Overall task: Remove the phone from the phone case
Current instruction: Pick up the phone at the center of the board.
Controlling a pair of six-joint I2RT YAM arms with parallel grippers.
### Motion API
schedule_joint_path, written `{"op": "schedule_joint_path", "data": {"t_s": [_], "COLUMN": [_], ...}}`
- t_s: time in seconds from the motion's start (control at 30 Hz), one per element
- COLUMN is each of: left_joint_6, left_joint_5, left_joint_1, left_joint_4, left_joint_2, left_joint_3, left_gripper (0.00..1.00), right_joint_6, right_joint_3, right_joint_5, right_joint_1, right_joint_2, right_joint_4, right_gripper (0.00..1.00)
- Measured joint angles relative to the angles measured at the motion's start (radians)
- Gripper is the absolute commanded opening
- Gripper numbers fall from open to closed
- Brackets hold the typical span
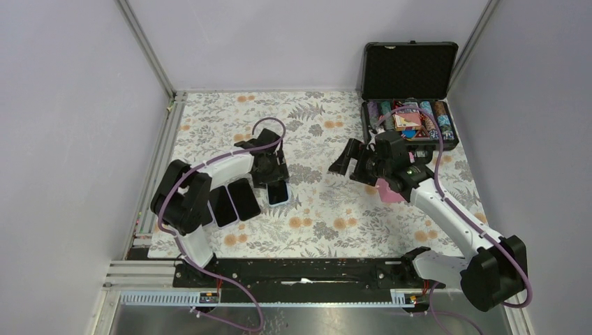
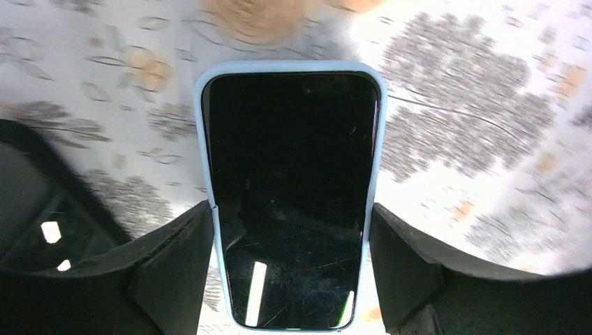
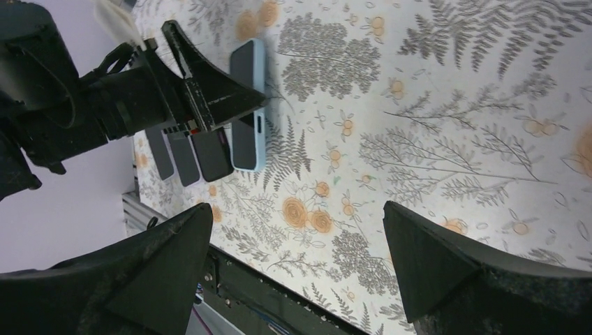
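A phone with a black screen sits in a light blue case (image 2: 290, 195) and lies flat on the flowered cloth; it also shows in the top view (image 1: 278, 193) and the right wrist view (image 3: 250, 105). My left gripper (image 2: 292, 209) straddles its middle, with both fingers against the case's long sides. In the top view the left gripper (image 1: 274, 176) is right over the phone. My right gripper (image 1: 347, 159) hangs open and empty above the middle of the cloth, well to the right of the phone; its fingers (image 3: 160, 265) are wide apart.
Three more dark phones (image 1: 223, 206) (image 1: 244, 197) lie side by side left of the cased one. A pink object (image 1: 391, 192) sits under the right arm. An open black carry case (image 1: 408, 118) full of small items stands at the back right.
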Motion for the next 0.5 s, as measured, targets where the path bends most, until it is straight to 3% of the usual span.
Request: {"op": "schedule_joint_path", "data": {"t_s": [0.23,0.5], "left_joint_6": [-0.025,-0.106], "left_joint_5": [0.240,0.359], "left_joint_1": [0.009,0.026], "left_joint_4": [0.002,0.034], "left_joint_2": [-0.034,-0.128], "left_joint_3": [0.085,0.195], "left_gripper": [0.16,0.18], "right_joint_6": [-0.003,0.001], "right_joint_3": [-0.034,-0.024], "right_joint_5": [-0.095,-0.082], "right_joint_1": [0.040,0.154], "right_joint_2": [0.000,0.029], "right_joint_4": [0.152,0.207], "right_gripper": [0.99,0.98]}}
